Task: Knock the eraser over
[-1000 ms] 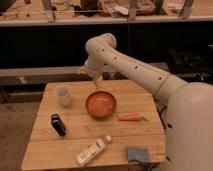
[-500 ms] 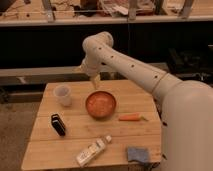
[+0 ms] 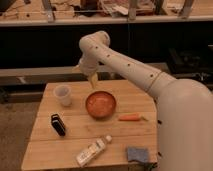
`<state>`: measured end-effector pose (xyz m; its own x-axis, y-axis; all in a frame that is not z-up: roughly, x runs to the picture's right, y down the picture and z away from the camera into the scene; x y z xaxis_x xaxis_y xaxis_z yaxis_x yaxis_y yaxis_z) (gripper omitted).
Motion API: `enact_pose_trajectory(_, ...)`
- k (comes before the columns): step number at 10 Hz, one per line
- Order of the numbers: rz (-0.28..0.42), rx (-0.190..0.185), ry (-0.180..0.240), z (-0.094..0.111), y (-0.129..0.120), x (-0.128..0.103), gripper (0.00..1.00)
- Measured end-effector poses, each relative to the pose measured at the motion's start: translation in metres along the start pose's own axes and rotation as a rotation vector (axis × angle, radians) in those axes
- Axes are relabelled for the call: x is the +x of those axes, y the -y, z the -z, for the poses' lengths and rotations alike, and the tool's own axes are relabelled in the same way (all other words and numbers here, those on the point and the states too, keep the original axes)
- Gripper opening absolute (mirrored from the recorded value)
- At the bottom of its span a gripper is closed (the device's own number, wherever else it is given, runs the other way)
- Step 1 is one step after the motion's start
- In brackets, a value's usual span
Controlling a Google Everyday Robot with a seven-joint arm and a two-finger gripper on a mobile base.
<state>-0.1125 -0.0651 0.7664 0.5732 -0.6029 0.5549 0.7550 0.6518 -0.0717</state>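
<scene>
Since the earlier frame my arm (image 3: 125, 65) has swung slightly toward 9 o'clock, carrying the jaws a little that way. Nothing on the surface (image 3: 45, 150) has shifted.

My jaws hang in the air over the far edge of the wooden surface, pointing down. The yellowish fingers (image 3: 92, 80) stand well apart, with nothing between them and nothing touching them.

Nearest, at 5 o'clock from the jaws, sits the orange bowl (image 3: 100, 103), just below and clear of them. At 8 o'clock stands the white cup (image 3: 62, 95), upright with its mouth open to the top.

Farther out at 7 o'clock, past the cup, is the eraser (image 3: 58, 124). It is a small black block near the left side of the surface, apart from the cup and well apart from my jaws. It looks to be standing rather than lying flat, leaning a little in the view, though I cannot be sure.

At 4 o'clock, beyond the bowl, a carrot (image 3: 130, 118) lies on its side. At 6 o'clock, near the front edge, a white bottle (image 3: 92, 151) lies flat with its cap toward the bowl. At 5 o'clock, by the front right corner, lies a blue-grey cloth (image 3: 137, 154).
</scene>
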Motion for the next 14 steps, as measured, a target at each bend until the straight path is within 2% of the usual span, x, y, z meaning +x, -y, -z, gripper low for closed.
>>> enact_pose_trajectory(14, 0.064, 0.005, 0.002, -0.008, 0.029, -0.011, 0.80)
